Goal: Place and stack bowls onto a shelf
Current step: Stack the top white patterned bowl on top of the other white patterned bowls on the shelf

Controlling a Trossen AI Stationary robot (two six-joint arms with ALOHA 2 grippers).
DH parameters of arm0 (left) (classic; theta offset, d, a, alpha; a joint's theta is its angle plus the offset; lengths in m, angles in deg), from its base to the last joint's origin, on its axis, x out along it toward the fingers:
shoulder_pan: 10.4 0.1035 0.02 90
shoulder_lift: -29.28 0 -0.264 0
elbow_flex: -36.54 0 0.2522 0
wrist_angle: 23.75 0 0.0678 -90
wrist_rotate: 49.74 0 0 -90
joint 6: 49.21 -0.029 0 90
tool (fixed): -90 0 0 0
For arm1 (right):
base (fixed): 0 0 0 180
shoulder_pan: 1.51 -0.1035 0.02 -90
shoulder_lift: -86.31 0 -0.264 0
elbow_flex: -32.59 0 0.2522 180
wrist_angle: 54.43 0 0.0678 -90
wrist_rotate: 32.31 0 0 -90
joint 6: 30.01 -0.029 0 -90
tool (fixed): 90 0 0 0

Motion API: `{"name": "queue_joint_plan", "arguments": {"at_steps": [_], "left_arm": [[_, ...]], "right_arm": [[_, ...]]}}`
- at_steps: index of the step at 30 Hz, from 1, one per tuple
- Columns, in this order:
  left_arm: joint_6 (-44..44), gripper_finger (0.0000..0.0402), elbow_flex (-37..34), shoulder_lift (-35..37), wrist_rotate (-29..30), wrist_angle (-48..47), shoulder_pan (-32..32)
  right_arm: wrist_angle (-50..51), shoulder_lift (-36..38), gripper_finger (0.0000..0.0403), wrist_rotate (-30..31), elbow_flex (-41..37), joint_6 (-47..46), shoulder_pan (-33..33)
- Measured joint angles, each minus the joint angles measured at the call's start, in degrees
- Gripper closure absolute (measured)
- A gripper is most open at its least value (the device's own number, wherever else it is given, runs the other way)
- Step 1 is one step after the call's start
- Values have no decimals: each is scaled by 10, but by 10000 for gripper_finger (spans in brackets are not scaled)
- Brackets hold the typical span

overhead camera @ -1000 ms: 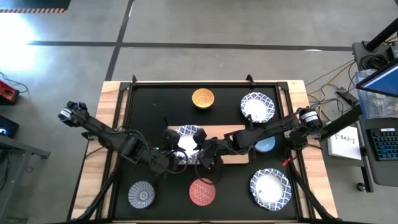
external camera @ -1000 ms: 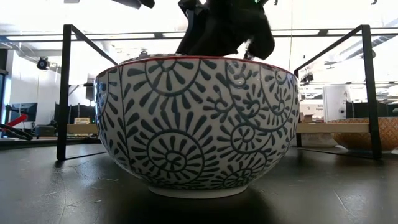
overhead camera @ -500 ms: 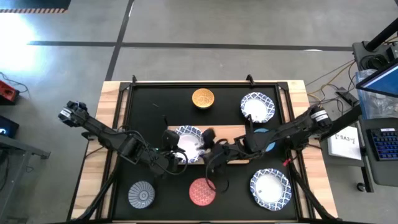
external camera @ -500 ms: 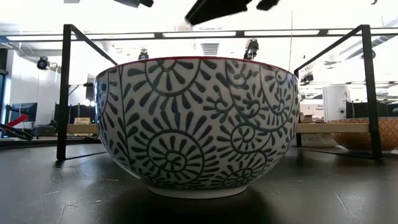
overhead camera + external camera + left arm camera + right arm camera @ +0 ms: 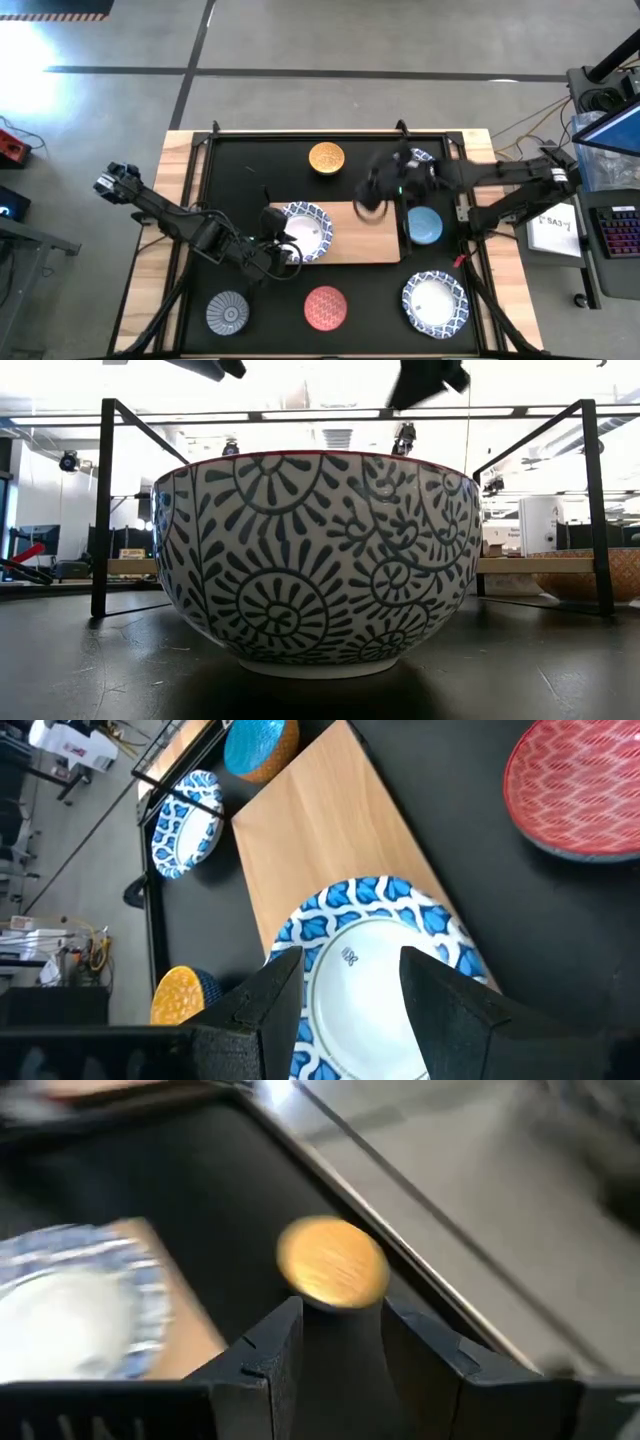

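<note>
The light-wood shelf (image 5: 365, 240) lies mid-table. A blue-and-white bowl (image 5: 308, 226) sits on its left end, also seen in the left wrist view (image 5: 375, 935). My left gripper (image 5: 283, 250) (image 5: 350, 962) is open, its fingers standing over that bowl's near-left rim on either side. My right gripper (image 5: 372, 195) (image 5: 342, 1308) is open and raised over the shelf's far edge, with nothing between its fingers. It faces the orange-yellow bowl (image 5: 333, 1265) (image 5: 326, 158).
On the black tabletop stand a light blue bowl (image 5: 426, 225), blue-and-white bowls far right (image 5: 420, 160) and near right (image 5: 434, 303), a red patterned bowl (image 5: 325, 307) (image 5: 315, 560) and a grey ribbed bowl (image 5: 228, 312). The shelf's right half (image 5: 320, 830) is bare.
My right gripper has left the bowl on the shelf. It has risen and swung toward the table's far right, rolling its wrist as it went. The bowl has stayed on the shelf's left end.
</note>
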Motion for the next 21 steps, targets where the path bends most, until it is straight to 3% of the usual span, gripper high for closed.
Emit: {"name": "queue_joint_plan", "arguments": {"at_steps": [4, 12, 17, 21], "left_arm": [[5, 251, 0, 2, 4, -27, 2], [39, 251, 0, 9, 8, -58, 8], [61, 251, -2, 9, 8, -64, 8], [82, 251, -6, 9, 8, -81, 8]], "right_arm": [[71, 10, 275, -30, 0, -66, 100], [94, -12, 275, -257, 0, -89, 278], [136, -42, 275, -314, 0, -40, 352], [176, -65, 275, -316, 0, 28, 389]]}}
